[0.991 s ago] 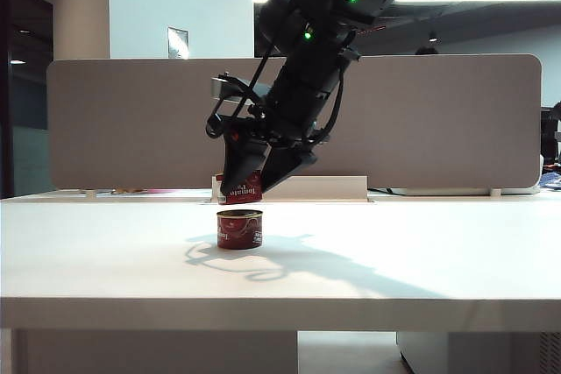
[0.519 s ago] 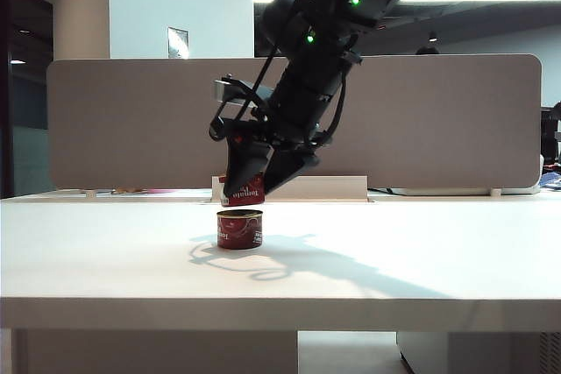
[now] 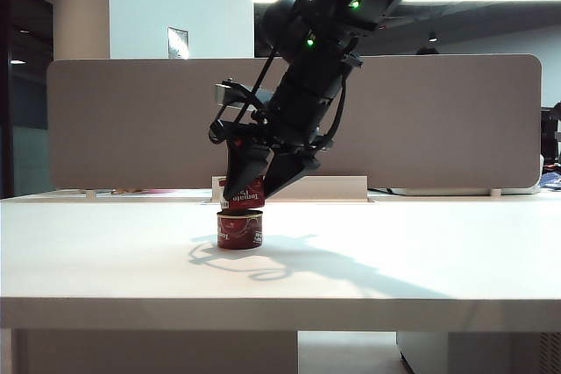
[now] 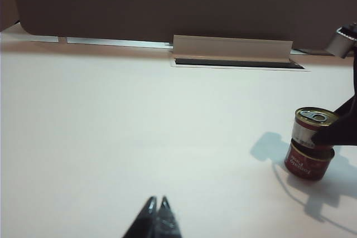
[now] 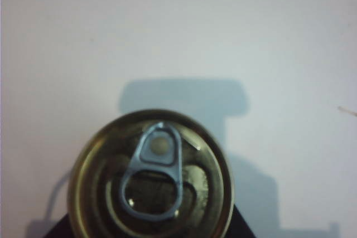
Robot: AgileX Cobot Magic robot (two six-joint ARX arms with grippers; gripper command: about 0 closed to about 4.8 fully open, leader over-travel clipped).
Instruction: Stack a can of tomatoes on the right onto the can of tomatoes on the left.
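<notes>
Right now I have the right gripper point(image 3: 245, 188) reaching down over the middle of the worktop point(image 3: 421, 251), its jaws closed on the upper tomato can point(image 3: 246, 193). That can sits on top of the lower tomato can point(image 3: 239, 230), which stands on the worktop; from the exterior view the two look in contact, the upper one slightly tilted. My right wrist view shows the held can's gold lid and pull tab point(image 5: 153, 176). The left gripper point(image 4: 157, 217) sits low over the near worktop, well apart from the cans, its jaws pressed together with nothing between them.
</notes>
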